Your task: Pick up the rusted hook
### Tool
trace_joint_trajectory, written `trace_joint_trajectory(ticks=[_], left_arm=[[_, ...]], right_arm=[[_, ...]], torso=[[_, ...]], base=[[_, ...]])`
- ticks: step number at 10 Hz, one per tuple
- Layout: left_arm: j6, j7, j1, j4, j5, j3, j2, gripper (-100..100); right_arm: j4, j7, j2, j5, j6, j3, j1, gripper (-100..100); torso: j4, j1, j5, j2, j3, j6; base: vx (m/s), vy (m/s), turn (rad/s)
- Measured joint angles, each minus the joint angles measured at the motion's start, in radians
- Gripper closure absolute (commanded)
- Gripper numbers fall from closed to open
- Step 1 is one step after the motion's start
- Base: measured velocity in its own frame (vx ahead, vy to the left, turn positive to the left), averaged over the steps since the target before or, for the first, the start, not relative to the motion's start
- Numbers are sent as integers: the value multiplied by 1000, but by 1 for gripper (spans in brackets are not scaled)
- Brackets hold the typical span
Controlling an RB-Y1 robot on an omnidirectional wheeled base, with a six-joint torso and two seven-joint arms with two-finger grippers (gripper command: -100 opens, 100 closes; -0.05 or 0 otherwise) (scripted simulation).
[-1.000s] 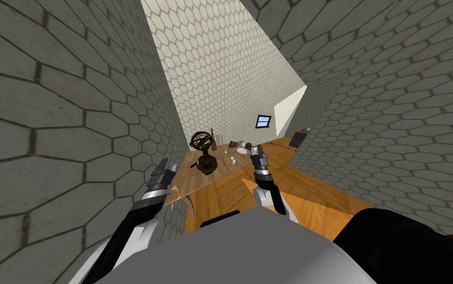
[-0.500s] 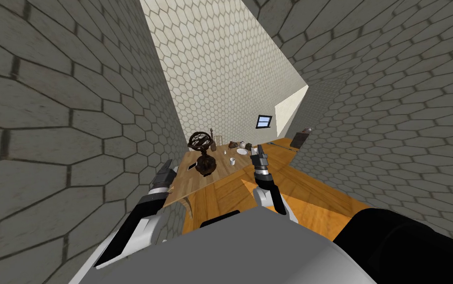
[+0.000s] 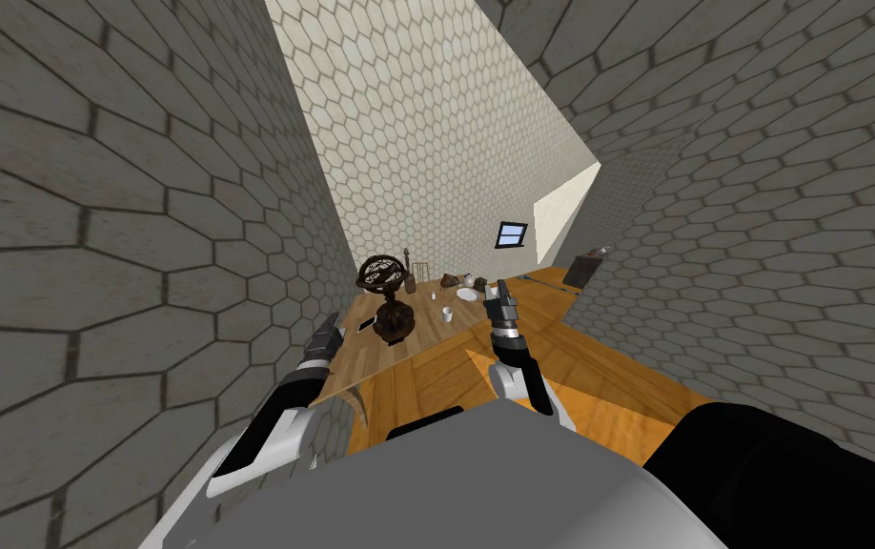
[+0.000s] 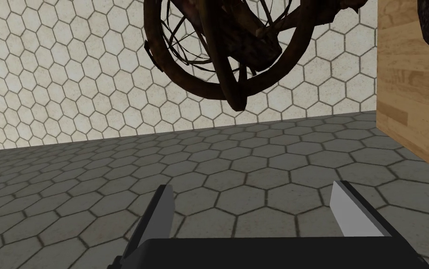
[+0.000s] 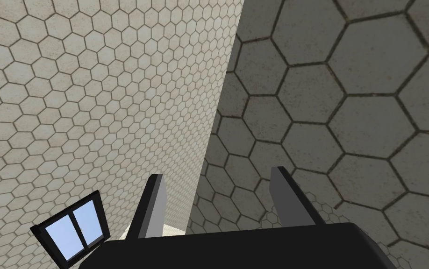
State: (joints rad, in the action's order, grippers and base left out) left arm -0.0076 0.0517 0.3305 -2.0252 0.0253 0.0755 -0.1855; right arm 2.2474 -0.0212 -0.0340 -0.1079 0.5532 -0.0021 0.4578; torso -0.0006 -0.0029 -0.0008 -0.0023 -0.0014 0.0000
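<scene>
The rusted hook cannot be singled out; presumably it lies among the small dark items (image 3: 452, 280) at the far end of the wooden table (image 3: 421, 324). Step in hand: approach. The left gripper (image 4: 251, 210) and right gripper (image 5: 216, 201) stand spread, empty. Next move: advance within reach. Against a second ago, the left gripper has shifted toward the table.

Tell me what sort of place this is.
Likely a study or dining room: a wooden table bearing a dark ringed globe, a white cup and a plate, plus a small window.
</scene>
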Motion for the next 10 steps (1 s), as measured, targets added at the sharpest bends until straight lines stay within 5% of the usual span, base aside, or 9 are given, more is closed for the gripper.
trace_joint_trajectory(ticks=[10], left_arm=[[262,-62,-118,185,7,45,8,-100]], right_arm=[[0,0,0,0,0,0,0,0]], torso=[[0,-2,0,-2,-1,0]], base=[[47,-66,20]])
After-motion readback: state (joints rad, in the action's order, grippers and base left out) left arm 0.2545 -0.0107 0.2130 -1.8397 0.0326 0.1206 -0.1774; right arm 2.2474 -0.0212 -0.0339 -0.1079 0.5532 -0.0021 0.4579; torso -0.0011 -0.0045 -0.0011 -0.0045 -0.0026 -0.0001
